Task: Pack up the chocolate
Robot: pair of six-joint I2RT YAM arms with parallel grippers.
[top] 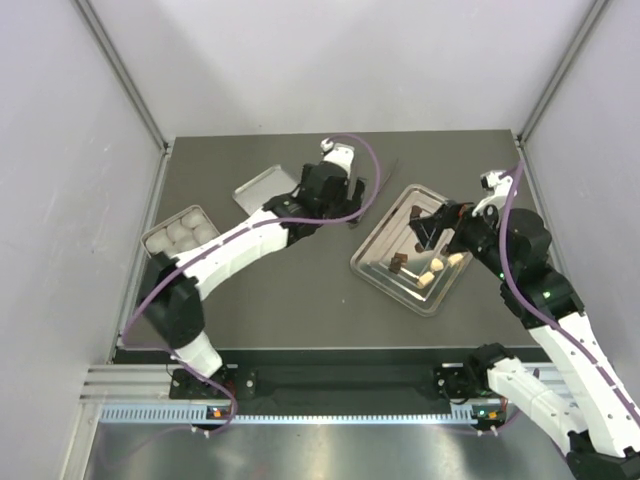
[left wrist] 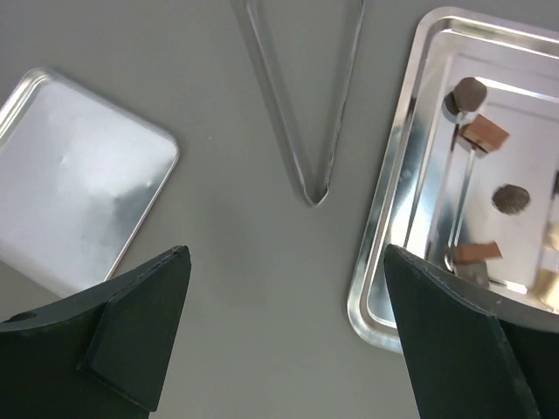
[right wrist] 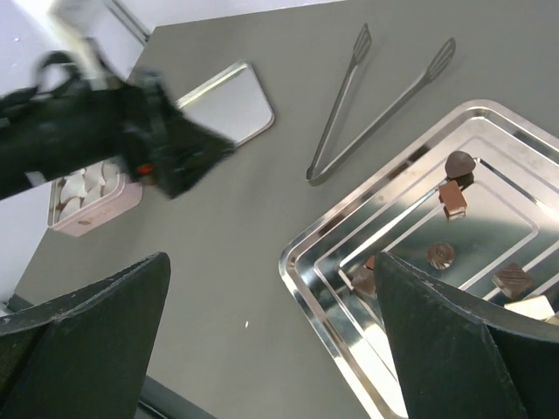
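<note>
Several pieces of chocolate lie in a shiny silver tray (top: 375, 262): dark brown ones (top: 398, 264) and cream-white ones (top: 437, 266). The left wrist view shows dark pieces (left wrist: 486, 133) at its right edge; the right wrist view shows them too (right wrist: 452, 199). My right gripper (top: 432, 228) hangs open over the tray; in its own view (right wrist: 271, 271) nothing sits between the fingers. Over bare table left of the tray, my left gripper (top: 338, 190) is open and empty (left wrist: 286, 262).
Metal tongs (left wrist: 306, 113) lie on the grey table between the tray and a flat silver lid (left wrist: 79, 175). A small pale box (top: 180, 232) with white paper cups sits at the table's left edge. White walls enclose the table.
</note>
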